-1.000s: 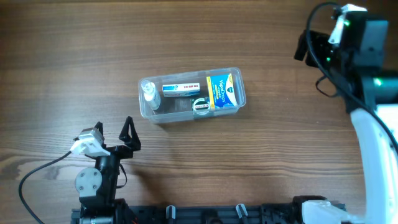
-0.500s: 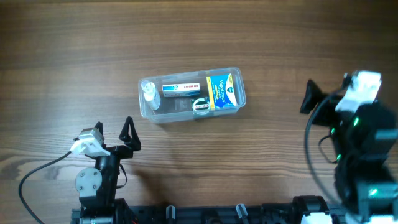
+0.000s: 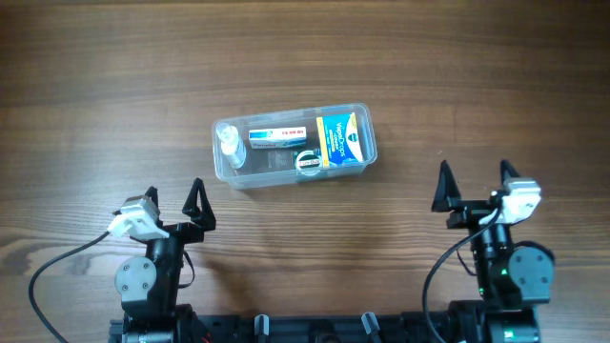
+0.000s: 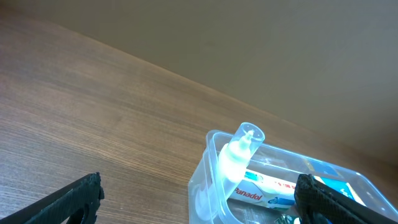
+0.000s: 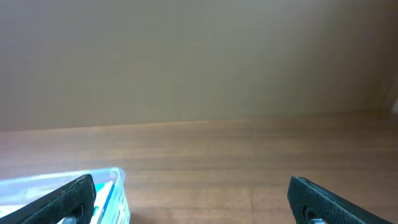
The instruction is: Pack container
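The clear plastic container (image 3: 232, 170) stands in the middle of the wooden table. In it are a small white bottle with a clear cap (image 3: 229, 145), a white Panadol box (image 3: 277, 135), a blue-and-yellow carton (image 3: 341, 139) and a small round item (image 3: 307, 162). My left gripper (image 3: 174, 202) is open and empty near the front left, well short of the container. My right gripper (image 3: 474, 186) is open and empty at the front right. The left wrist view shows the container (image 4: 208, 174), the bottle (image 4: 235, 155) and the Panadol box (image 4: 264, 185). The right wrist view shows the container's corner (image 5: 118, 180).
Bare wooden table (image 3: 114, 76) lies all round the container. The arm bases and a cable (image 3: 57, 262) sit along the front edge. A plain wall (image 5: 199, 56) rises behind the table.
My right arm has swung down from the far right back to the front right of the table, gripper open. The left arm and the container have not moved.
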